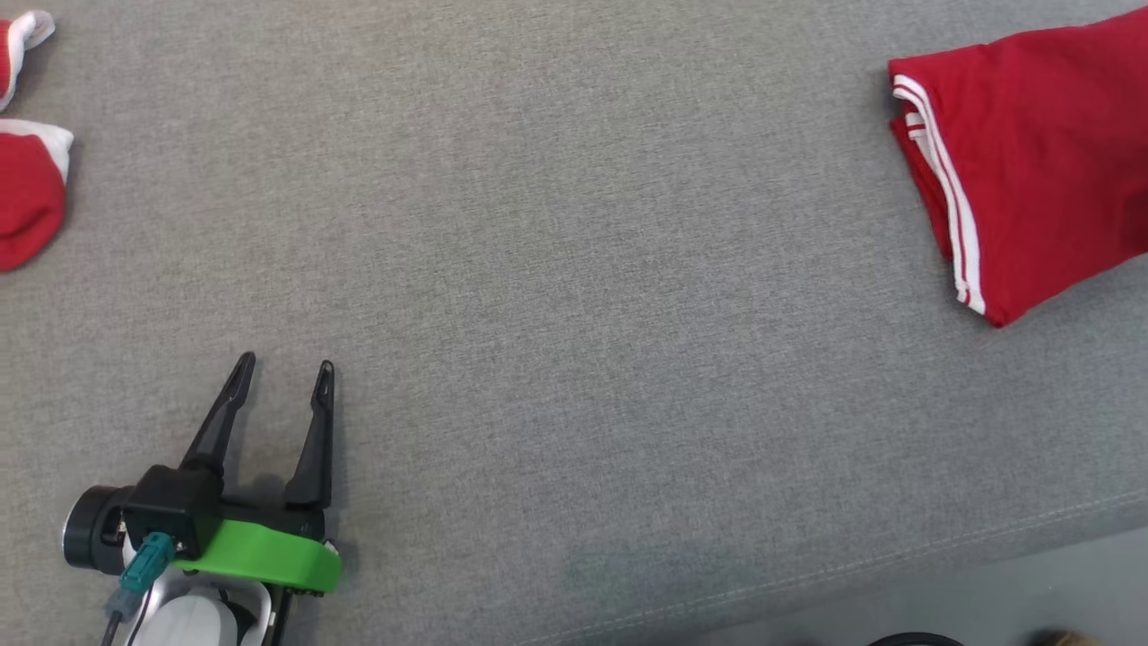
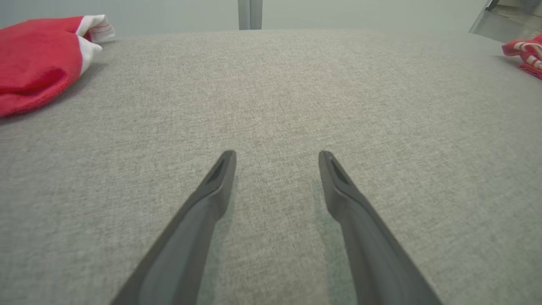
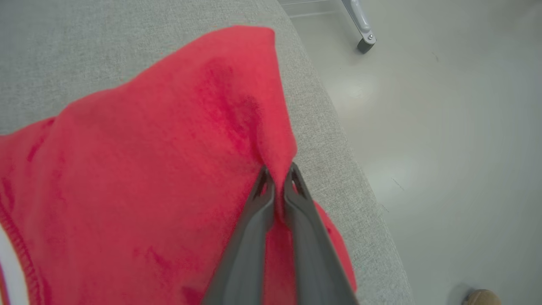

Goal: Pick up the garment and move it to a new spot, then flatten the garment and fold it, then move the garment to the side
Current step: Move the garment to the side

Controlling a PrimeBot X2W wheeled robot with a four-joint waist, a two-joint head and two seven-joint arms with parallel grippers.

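Note:
The garment [image 1: 1031, 170] is red with white stripes along one hem and lies folded at the far right of the grey surface. Its edge also shows far off in the left wrist view [image 2: 525, 53]. In the right wrist view my right gripper [image 3: 277, 178] is shut on a pinched ridge of the red garment [image 3: 148, 169], near the surface's edge. My left gripper [image 1: 285, 366] stands open over bare grey cloth at the lower left, far from the garment, with nothing between its fingers [image 2: 220, 178].
Another red cloth item with white trim [image 1: 27, 188] lies at the far left edge, also in the left wrist view [image 2: 38, 55]. The grey fabric surface [image 1: 574, 269] ends at a seam at the lower right, with pale floor [image 3: 444, 127] beyond. A caster leg [image 3: 360, 25] stands there.

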